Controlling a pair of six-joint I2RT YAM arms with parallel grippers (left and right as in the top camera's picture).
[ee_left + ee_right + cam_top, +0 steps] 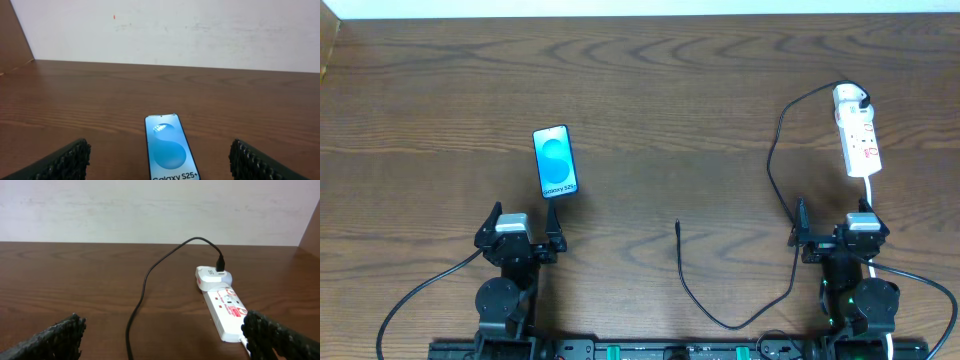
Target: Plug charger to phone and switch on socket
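Seen from above, a dark wooden worktop [640, 90] holds two robot arms along the bottom edge of the frame. The phone [554, 162] lies flat, left of centre, screen up and glowing blue, just above the left gripper [523, 228]. In the left wrist view the phone [169, 148] sits at bottom centre between the two black fingers [65, 160], which stand wide apart with nothing between them.

The socket [857, 135] lies at the upper right, its long side running up and down the frame. The white adapter of the charger [775, 160] is plugged into the socket's top end. From there the black cable arcs left, drops past the right gripper [835, 235], loops along the bottom of the frame and rises to a loose plug tip near the centre, well apart from the phone.

The right wrist view shows the socket [227, 311] and charger [142, 292] ahead, with the right gripper's fingers [55, 337] spread wide and holding nothing.
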